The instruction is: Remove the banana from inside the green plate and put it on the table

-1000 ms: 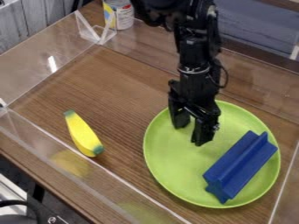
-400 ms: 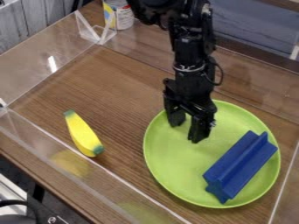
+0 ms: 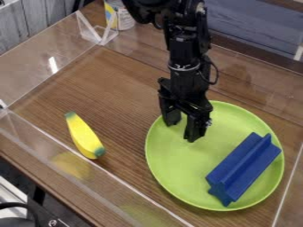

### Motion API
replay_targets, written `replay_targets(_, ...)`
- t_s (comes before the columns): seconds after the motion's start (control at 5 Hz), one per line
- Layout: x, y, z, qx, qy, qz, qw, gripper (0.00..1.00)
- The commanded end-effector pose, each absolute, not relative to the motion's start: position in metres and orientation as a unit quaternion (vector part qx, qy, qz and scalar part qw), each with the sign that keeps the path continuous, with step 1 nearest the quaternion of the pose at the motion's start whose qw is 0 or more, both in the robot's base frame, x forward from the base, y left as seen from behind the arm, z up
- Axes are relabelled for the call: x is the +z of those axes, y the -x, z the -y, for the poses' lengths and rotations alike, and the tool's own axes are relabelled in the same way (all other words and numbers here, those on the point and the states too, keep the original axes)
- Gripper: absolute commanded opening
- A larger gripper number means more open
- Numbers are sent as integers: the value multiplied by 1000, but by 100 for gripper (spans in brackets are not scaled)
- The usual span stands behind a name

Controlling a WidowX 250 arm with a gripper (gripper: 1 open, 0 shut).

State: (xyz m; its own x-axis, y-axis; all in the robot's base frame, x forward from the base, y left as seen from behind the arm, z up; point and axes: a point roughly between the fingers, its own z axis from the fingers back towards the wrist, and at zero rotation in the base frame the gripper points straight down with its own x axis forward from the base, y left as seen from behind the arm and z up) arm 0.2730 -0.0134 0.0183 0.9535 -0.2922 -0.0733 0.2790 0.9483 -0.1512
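The yellow toy banana (image 3: pixel 83 136) lies on the brown wood table (image 3: pixel 119 89), to the left of the green plate (image 3: pixel 178 168) and apart from it. My black gripper (image 3: pixel 183 128) hangs over the plate's upper left rim, fingers pointing down. The jaws stand slightly apart and hold nothing. A blue ridged block (image 3: pixel 243 166) lies inside the plate on its right side.
Clear acrylic walls (image 3: pixel 48 53) ring the table. A small bottle with a yellow and white label (image 3: pixel 116 13) stands at the back beyond the wall. The arm (image 3: pixel 180 44) rises from the back centre.
The gripper has moved left, from over the plate's middle toward its upper left rim. The banana, plate and blue block have not moved.
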Motion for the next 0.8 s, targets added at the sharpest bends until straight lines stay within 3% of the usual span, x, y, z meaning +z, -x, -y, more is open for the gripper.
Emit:
replay_targets(0.0, 20, -270, 8, -133, 68, -49, 988, 100)
replay_targets(0.6, 22, -269, 3, -119, 67, -48, 989, 100)
